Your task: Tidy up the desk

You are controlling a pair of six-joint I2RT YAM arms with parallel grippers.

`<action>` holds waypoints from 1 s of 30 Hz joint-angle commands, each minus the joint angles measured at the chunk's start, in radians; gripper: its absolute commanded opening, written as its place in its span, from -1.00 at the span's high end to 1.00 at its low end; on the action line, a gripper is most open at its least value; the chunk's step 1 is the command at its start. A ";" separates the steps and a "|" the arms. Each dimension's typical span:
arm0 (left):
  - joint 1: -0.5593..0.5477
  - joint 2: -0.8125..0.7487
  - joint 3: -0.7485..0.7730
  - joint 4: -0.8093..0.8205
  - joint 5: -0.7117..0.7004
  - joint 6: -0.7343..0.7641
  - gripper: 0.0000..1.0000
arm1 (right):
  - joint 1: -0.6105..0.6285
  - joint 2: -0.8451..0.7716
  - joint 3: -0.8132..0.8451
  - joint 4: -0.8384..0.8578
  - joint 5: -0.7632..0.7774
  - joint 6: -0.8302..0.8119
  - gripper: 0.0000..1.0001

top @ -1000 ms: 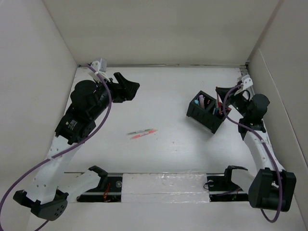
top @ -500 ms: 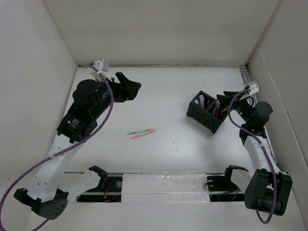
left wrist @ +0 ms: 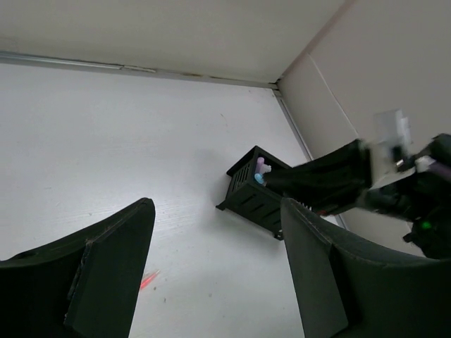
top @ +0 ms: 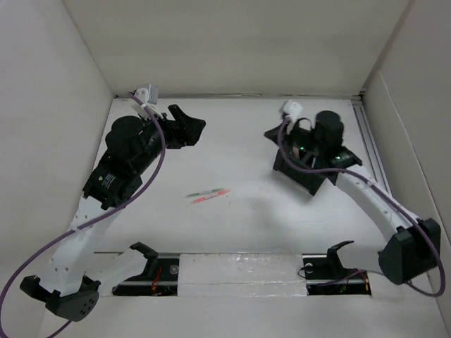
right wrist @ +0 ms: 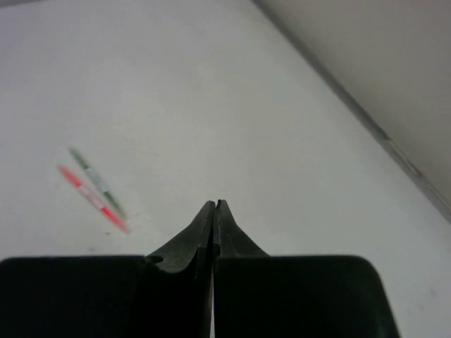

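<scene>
The desk (top: 239,225) is a white tabletop between white panels. A red pen (top: 208,199) and a green pen (top: 210,191) lie side by side near its middle; both show in the right wrist view, red (right wrist: 91,198) and green (right wrist: 97,182). My left gripper (top: 190,121) hovers open and empty at the back left, jaws wide apart (left wrist: 216,211). My right gripper (top: 273,134) is shut and empty (right wrist: 215,204), reaching left above the black box (top: 308,181), which holds several pens.
The black compartmented box (left wrist: 251,199) stands at the right, partly under my right arm. White side panels (top: 56,105) wall in the desk on three sides. A rail with black brackets (top: 141,255) runs along the near edge.
My right arm has swung from the right side of the black box to over it, its shut gripper now pointing left toward the desk's middle. The left arm has barely moved.
</scene>
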 commanded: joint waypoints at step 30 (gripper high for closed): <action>-0.003 -0.135 0.178 -0.055 -0.170 0.049 -0.35 | 0.683 1.006 0.832 -0.526 0.281 -0.376 0.01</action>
